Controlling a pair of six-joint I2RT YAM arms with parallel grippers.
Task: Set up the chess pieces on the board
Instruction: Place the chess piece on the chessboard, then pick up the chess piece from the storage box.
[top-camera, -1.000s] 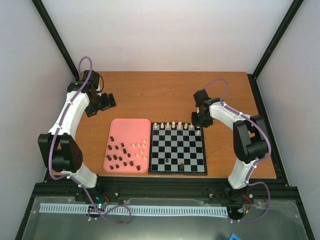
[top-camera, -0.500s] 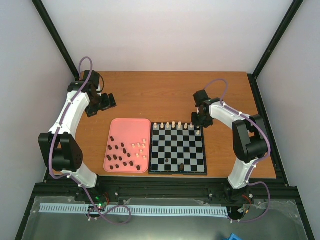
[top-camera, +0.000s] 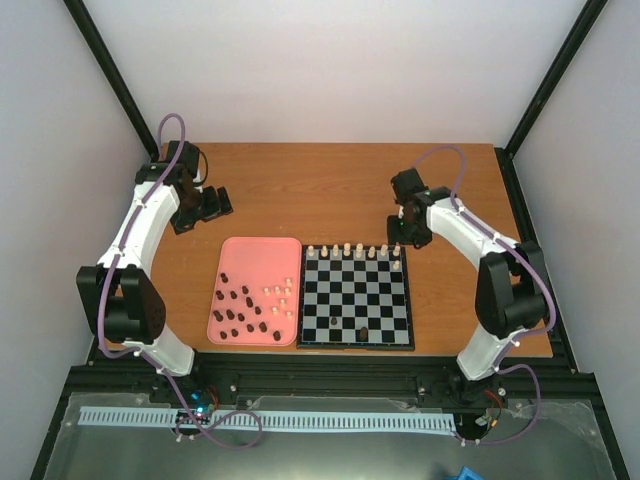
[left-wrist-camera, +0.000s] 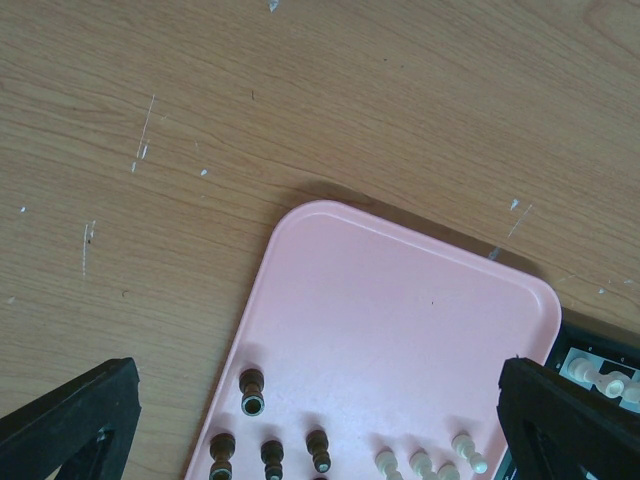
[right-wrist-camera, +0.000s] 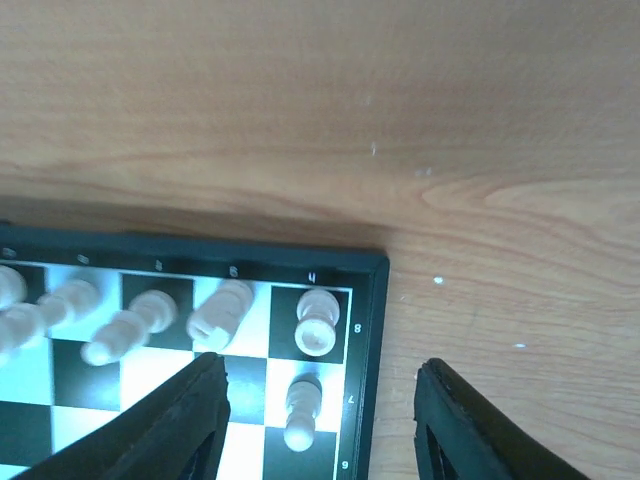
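1. The board (top-camera: 370, 296) is a flat square of black and white checks inside a thin black border, with small digits printed along its edge. It lies directly beneath the right end effector (right-wrist-camera: 322, 385) and extends nearward from it.
2. A row of cream pieces (top-camera: 347, 250) fills the board's far rank, running leftward from that end effector. One more cream pawn (right-wrist-camera: 300, 410) stands a square nearward, between the fingers and touching neither.
3. The right end effector is released, its fingers parted with nothing gripped.
4. Two dark brown pieces (top-camera: 362, 333) stand near the board's near edge, well apart from the right end effector.
5. The pink tray (left-wrist-camera: 400, 300) sits nearward and to the right of the left end effector (top-camera: 214, 204), touching the board's left side. It holds loose dark brown pieces on its left and cream pieces on its right.
6. The left end effector is released, spread wide and empty.
7. The worktop (top-camera: 300, 185) is brown wood grain, smooth, flecked with small pale scratches. Plain pale walls and black frame struts surround it.
8. The pieces are tiny turned pegs with rounded heads. The tray is matte plastic with rounded corners and a shallow lip. The fingers are matte black.
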